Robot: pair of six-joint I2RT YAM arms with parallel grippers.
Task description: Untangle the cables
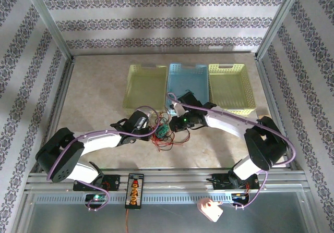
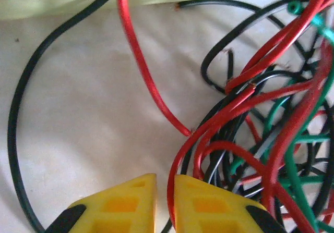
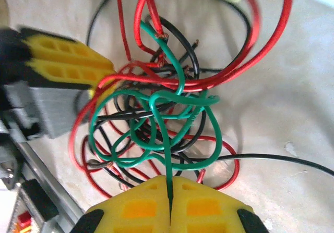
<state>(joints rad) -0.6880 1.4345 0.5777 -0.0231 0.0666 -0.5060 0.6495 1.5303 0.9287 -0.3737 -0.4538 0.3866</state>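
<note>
The cables lie in one tangle [image 1: 164,134] on the table in front of the baskets. Red, green and black strands cross each other many times. My left gripper [image 2: 165,183] is closing on a red cable [image 2: 151,87] that runs down between its yellow fingers. Its tip [image 3: 104,74] also shows in the right wrist view, at the left of the knot. My right gripper [image 3: 170,183] is shut on a green cable [image 3: 164,139] that rises straight from its fingers into green loops. A black cable [image 2: 13,134] curves wide to the left, and another black strand [image 3: 271,158] trails off to the right.
Three perforated baskets stand behind the tangle: pale yellow [image 1: 146,87], blue [image 1: 188,84] and yellow-green [image 1: 229,87]. A black power strip [image 1: 134,190] sits on the front rail, with a peach block [image 1: 210,209] to its right. Both arms meet over the table's middle.
</note>
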